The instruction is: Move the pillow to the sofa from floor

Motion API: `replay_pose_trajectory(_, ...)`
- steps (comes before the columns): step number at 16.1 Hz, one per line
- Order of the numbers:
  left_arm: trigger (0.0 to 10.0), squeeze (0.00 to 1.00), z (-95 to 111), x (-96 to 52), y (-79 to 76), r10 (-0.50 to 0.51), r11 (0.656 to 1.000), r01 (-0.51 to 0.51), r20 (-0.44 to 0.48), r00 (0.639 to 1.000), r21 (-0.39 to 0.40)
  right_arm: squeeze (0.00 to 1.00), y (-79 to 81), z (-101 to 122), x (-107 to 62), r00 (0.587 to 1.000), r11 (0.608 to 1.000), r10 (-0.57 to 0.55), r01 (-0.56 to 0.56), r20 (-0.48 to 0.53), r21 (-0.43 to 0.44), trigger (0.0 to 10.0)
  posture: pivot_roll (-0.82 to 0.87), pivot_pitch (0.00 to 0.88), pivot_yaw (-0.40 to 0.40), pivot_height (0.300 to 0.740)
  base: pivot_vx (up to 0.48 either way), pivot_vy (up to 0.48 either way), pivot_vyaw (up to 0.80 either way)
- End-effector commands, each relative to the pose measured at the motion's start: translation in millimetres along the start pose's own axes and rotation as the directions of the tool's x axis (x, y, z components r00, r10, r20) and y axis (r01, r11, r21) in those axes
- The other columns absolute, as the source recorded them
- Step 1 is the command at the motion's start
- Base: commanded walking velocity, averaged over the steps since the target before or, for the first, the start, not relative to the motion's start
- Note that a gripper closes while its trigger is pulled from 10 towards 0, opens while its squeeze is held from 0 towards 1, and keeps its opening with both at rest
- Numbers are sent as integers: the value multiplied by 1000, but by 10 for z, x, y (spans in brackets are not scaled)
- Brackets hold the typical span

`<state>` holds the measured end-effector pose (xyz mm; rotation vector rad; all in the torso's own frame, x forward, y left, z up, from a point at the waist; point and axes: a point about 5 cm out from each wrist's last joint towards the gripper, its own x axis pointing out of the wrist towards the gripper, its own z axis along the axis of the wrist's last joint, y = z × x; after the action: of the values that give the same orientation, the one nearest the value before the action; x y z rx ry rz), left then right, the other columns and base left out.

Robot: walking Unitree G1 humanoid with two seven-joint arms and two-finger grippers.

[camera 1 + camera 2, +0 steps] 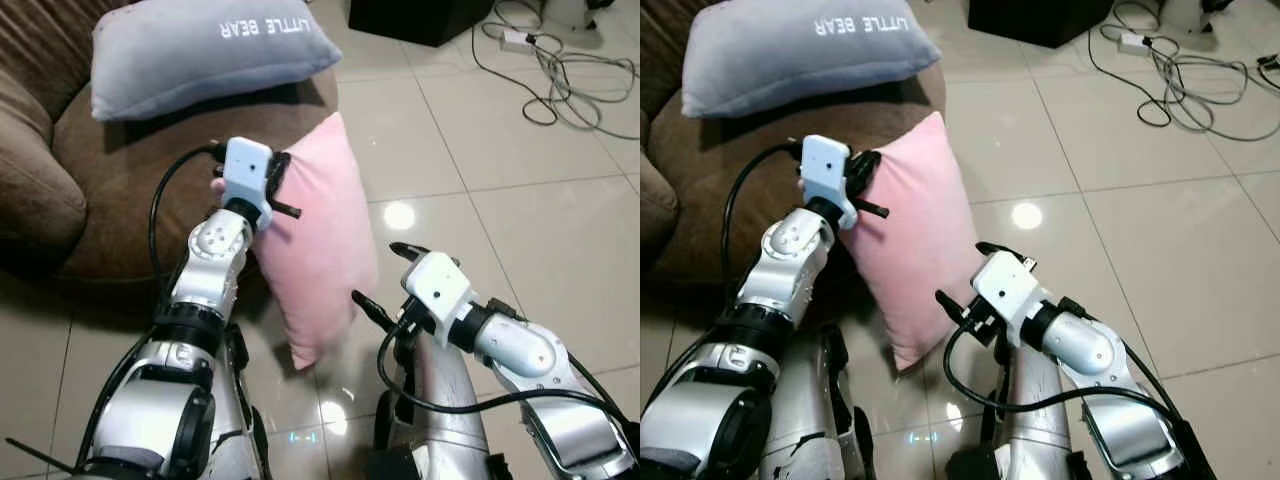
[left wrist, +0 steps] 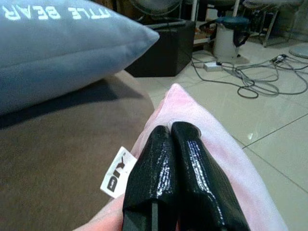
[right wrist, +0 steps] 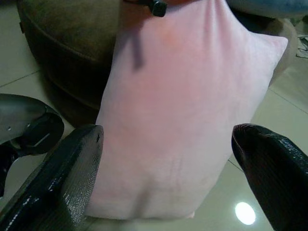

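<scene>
Home living room: brown sofa (image 1: 130, 170), tiled floor (image 1: 520, 230), trailing cables (image 1: 560, 80).

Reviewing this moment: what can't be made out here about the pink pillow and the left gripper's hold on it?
- Pink pillow: part of the left side hidden behind the robot's arm in the eye views.
- Left gripper: fabric between the closed fingers not visible.
- Grey pillow: lettering cut off in the left wrist view.
</scene>
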<state>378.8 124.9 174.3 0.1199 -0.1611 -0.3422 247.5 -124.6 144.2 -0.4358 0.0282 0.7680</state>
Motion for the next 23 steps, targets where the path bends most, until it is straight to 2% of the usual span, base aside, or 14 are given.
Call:
replay_pose_trajectory(1,0,0,181,31,-8,3,1000,-5,74,997,20,0,-7,-25,-38,1000,1000,0,0,-7,-3,10000,54,162,-30,539,0,0,0)
replay_pose_trajectory(6,0,0,226,38,-72,-14,1000,11,82,997,26,0,-8,-74,-84,1000,1000,-2,2,-28,0,10000,40,156,-30,588,0,0,0)
replay_pose_trajectory(12,0,0,147,-5,-82,-7,1000,6,48,999,29,0,-23,-83,-93,999,1000,3,-3,-32,0,10000,44,172,-38,652,0,0,0)
replay_pose_trajectory(17,0,0,24,-88,-41,10,1000,-10,10,1000,23,0,-20,-97,-99,999,1000,6,-6,-37,5,10000,48,180,-43,701,0,0,0)
replay_pose_trajectory(20,0,0,-131,-212,-12,14,1000,-13,-48,999,18,0,6,-141,-105,999,1000,4,-3,-50,16,10000,51,187,-43,736,0,0,0)
replay_pose_trajectory(23,0,0,-171,-273,-40,12,1000,-12,-60,998,11,0,21,-169,-108,998,1000,-6,8,-58,26,10000,55,192,-40,740,0,0,0)
